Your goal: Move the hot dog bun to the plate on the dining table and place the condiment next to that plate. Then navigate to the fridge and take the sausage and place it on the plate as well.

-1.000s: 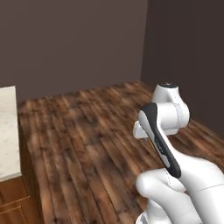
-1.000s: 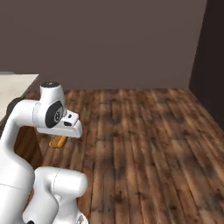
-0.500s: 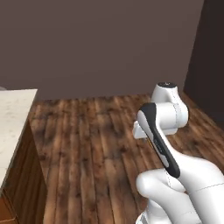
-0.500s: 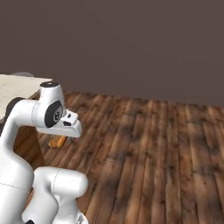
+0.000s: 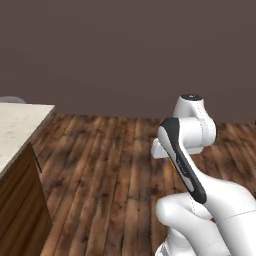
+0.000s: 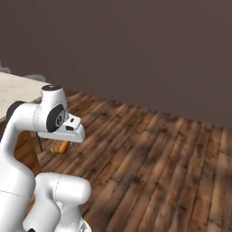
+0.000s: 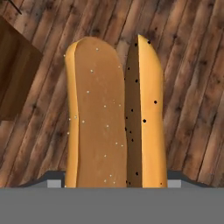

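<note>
The hot dog bun (image 7: 109, 113) is tan, split lengthwise and speckled with seeds; it stands tall in the hand view with the wooden floor behind it. My gripper (image 6: 62, 143) hangs under the white hand and is shut on the bun (image 6: 59, 146), which pokes out orange below it, above the floor. The fingertips show on either side of the bun's base in the hand view. In the left base view the arm's upper links (image 5: 186, 135) block the hand.
A pale stone table top (image 5: 17, 127) on a dark wooden body (image 5: 20, 210) stands at the left, also seen from the right base view (image 6: 16, 88). Plank floor (image 6: 154, 158) spreads ahead to a dark wall (image 5: 125, 55).
The whole scene has slid across both base views, so the base has turned; the table now reaches further in at the left. The bun stays in the gripper.
</note>
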Robot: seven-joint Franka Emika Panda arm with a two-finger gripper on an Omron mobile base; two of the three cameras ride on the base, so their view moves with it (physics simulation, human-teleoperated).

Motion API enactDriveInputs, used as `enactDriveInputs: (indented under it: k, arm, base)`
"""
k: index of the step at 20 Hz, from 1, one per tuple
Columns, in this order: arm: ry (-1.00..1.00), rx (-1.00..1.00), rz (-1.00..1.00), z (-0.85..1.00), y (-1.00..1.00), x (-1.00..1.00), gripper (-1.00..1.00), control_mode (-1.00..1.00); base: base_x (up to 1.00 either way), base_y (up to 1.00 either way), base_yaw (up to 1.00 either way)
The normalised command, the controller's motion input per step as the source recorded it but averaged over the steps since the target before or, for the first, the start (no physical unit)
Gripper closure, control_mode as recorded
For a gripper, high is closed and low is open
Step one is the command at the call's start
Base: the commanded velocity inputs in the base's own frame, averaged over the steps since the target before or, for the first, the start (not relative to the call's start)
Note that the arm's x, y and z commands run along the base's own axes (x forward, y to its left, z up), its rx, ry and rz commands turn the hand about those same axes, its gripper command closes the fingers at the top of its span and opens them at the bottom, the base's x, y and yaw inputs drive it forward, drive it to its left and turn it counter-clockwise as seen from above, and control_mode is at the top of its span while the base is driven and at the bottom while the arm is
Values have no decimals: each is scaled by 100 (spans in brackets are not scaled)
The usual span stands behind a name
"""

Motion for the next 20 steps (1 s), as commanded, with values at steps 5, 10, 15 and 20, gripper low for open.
enactDriveInputs:
  k: [5,10,15,20]
  arm:
    - [0,0,0,0,0,0,100,100]
    - [0,0,0,0,0,0,100,100]
    - [0,0,0,0,0,0,100,100]
    - [0,0,0,0,0,0,100,100]
  base:
    - [77,-75,43]
    - [78,-75,43]
    - [78,-76,43]
    - [86,-73,43]
